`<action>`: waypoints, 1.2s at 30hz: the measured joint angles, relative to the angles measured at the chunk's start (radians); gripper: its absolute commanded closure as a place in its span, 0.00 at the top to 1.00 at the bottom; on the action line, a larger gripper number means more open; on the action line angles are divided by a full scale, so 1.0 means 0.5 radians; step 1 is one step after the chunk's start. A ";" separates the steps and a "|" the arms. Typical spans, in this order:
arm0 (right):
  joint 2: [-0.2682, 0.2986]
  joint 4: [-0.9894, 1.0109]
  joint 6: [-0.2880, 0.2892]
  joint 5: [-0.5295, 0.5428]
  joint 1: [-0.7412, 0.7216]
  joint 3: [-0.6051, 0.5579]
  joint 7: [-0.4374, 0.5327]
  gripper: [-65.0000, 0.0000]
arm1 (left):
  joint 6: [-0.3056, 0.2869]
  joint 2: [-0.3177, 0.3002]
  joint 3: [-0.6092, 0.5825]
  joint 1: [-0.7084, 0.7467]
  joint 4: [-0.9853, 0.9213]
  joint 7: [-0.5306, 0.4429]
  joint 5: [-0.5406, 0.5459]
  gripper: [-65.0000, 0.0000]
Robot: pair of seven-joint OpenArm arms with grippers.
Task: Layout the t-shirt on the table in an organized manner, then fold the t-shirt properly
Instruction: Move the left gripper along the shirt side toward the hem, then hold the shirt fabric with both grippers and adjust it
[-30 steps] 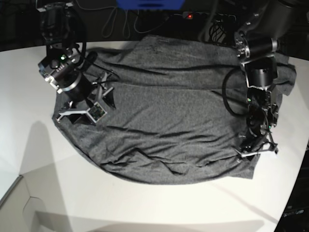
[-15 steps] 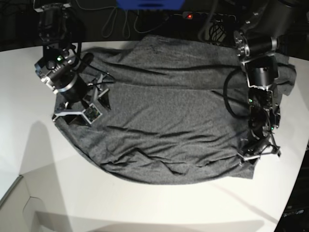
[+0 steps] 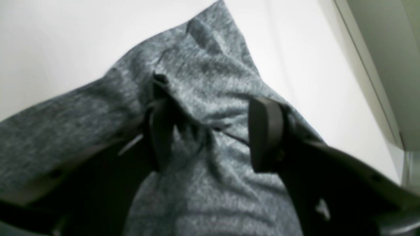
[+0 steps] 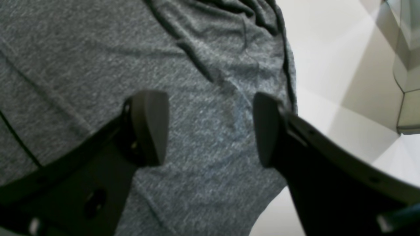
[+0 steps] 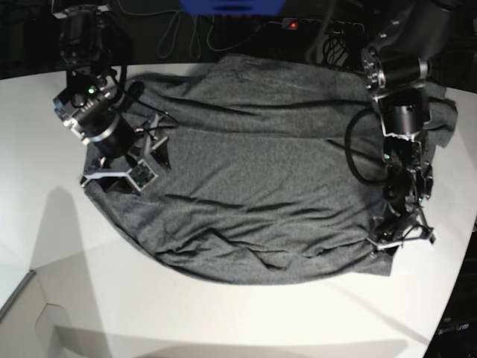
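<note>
The dark grey t-shirt lies spread and wrinkled over the white table, its far edge hanging past the back. My left gripper is down at the shirt's front right corner. In the left wrist view it stands open, its fingers astride a raised fold of the t-shirt, with bare table beyond. My right gripper hovers over the shirt's left side. In its wrist view it is open above flat t-shirt near the cloth's edge, with nothing between the fingers.
Cables and a power strip with a red light run behind the table. A blue object sits at the back centre. The table's rim passes close to the left gripper. White table lies beside the right gripper.
My left gripper has slid a little toward the front edge along the shirt's right corner. The right arm shifted slightly left and has since held still. Both jaws keep the same width.
</note>
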State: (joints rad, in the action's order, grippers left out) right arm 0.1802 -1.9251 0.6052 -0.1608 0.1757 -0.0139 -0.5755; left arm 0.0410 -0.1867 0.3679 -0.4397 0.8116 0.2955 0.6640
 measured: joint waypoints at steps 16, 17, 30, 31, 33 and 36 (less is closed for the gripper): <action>0.000 0.002 0.000 -0.002 0.037 0.049 -0.002 0.62 | 0.001 -0.025 0.003 -0.009 -0.174 -0.128 0.014 0.54; 0.000 0.002 0.000 -0.001 0.037 0.056 0.000 0.62 | 0.001 -0.026 0.003 -0.009 -0.171 -0.130 0.014 0.54; -0.001 0.002 0.000 0.000 0.037 0.057 0.000 0.62 | 0.001 -0.011 0.003 -0.009 -0.169 -0.121 0.014 0.53; -0.001 0.002 0.000 0.000 0.037 0.057 -0.001 0.62 | 0.001 -0.009 0.003 -0.009 -0.169 -0.122 0.014 0.53; -0.001 0.003 0.000 -0.001 0.037 0.057 -0.001 0.62 | 0.001 -0.008 0.003 -0.009 -0.169 -0.121 0.014 0.53; -0.001 0.004 0.000 -0.001 0.037 0.057 -0.001 0.62 | 0.001 -0.008 0.003 -0.009 -0.165 -0.121 0.014 0.53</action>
State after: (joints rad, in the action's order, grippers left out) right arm 0.1799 -1.9232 0.6052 -0.1612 0.1944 0.0147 -0.5758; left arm 0.0414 -0.1909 0.3695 -0.4442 0.7292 0.2348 0.6712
